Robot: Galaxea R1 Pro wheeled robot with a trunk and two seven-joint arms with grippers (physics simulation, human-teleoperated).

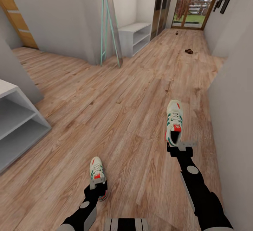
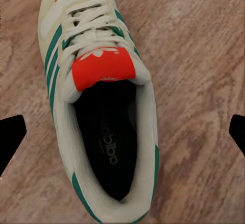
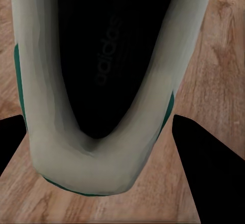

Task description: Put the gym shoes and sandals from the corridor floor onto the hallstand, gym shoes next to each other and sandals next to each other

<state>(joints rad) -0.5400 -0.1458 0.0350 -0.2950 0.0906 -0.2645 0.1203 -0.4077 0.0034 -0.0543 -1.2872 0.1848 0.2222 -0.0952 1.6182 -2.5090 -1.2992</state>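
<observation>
I see the floor (image 1: 116, 118) running ahead of both grippers to a glass door (image 1: 196, 2), with grey walls close on my right. A grey-white shelf unit (image 1: 17, 122) sits off to the left of my left gripper (image 1: 97, 185), and a second low white bench (image 1: 135, 37) stands far ahead beside a leaning teal-framed mirror (image 1: 110, 20). Nothing lies between either gripper and its shoe.

The left shoe (image 1: 97, 173) lies on the floor under the left gripper; in the left wrist view the shoe (image 2: 97, 106) sits between fingers (image 2: 10, 137) spread wide, well clear of both sides. The right shoe (image 1: 174, 122) is held in the right gripper (image 1: 181, 146); the right wrist view shows its heel (image 3: 87, 168) gripped between the fingers (image 3: 209, 168).

Two sandals (image 1: 189, 51) (image 1: 176, 32) lie far beyond the grippers near the door, well apart.

The head view misses the insole print; wrist views show "adidas" there, and a trefoil on the red tongue.
</observation>
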